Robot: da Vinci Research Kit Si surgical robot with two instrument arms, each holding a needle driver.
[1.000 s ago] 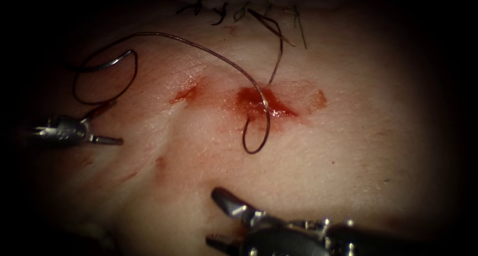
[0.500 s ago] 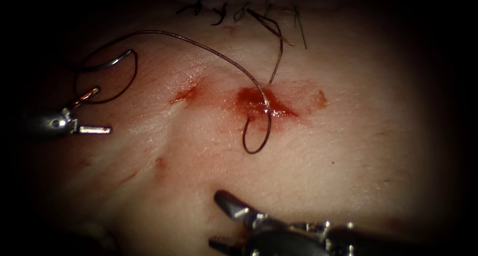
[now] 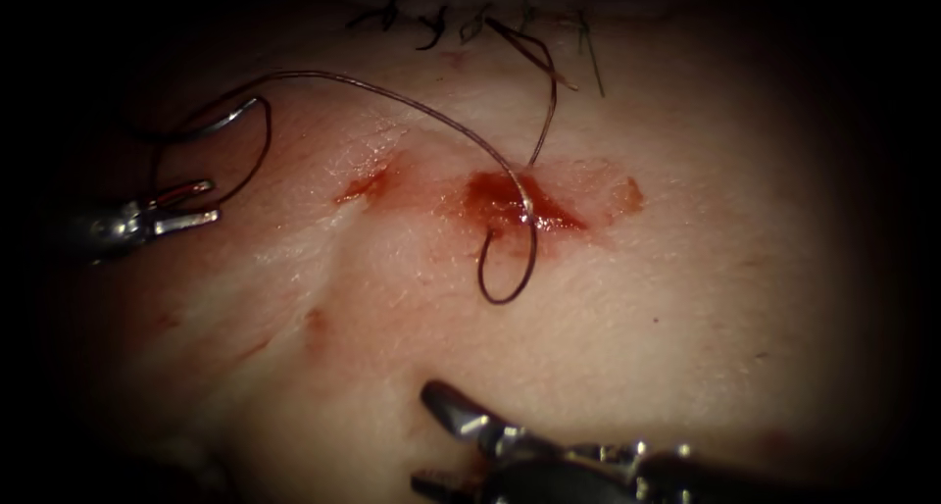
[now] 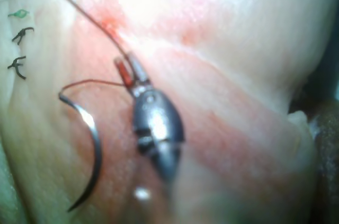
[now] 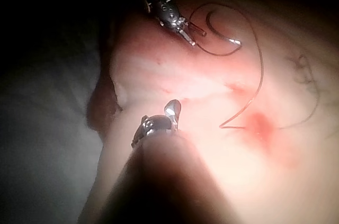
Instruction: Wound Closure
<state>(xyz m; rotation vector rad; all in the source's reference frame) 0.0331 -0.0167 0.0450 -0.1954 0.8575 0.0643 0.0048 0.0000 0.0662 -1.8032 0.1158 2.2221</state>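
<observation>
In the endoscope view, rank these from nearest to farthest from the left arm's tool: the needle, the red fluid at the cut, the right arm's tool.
From the left arm's tool:
1. Needle, lying on the tissue just above it, left of the cut.
2. Red fluid, at the cut, mid-picture.
3. Right arm's tool, at the bottom edge.

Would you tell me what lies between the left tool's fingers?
The left tool has its fingers closing around the thread. The needle lies free on the tissue; whether they pinch it is unclear.
</observation>
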